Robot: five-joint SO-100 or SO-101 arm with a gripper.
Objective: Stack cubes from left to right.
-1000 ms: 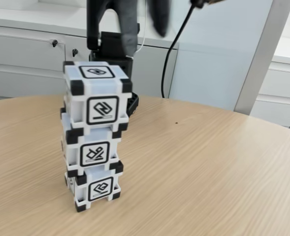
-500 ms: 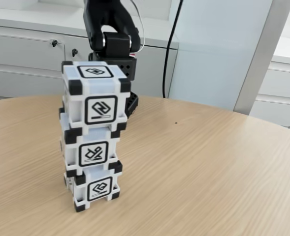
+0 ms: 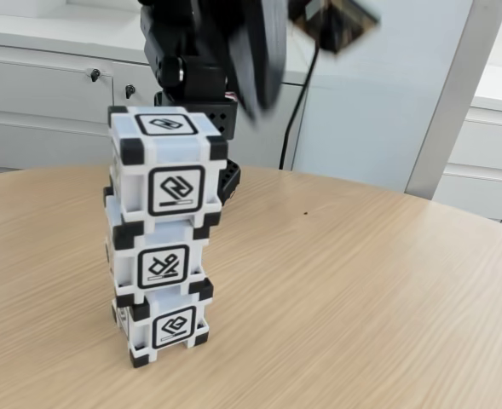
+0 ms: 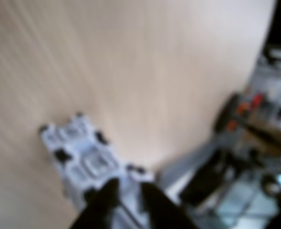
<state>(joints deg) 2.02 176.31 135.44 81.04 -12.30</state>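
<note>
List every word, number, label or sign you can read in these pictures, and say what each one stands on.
No words or numbers are readable.
Top cube: a black-framed glyph on its front face and another on its top face; symbols, not letters.
Middle cube: a framed glyph on its front face.
Bottom cube: a framed glyph on its front face.
Wrist view: too blurred to read.

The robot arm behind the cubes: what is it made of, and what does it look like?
The arm looks like glossy black plastic, built of blocky segments; the block beside the top cube has a grid of small holes. A black cable hangs behind it. The hand has two dark fingers, blurred in the wrist view.
</note>
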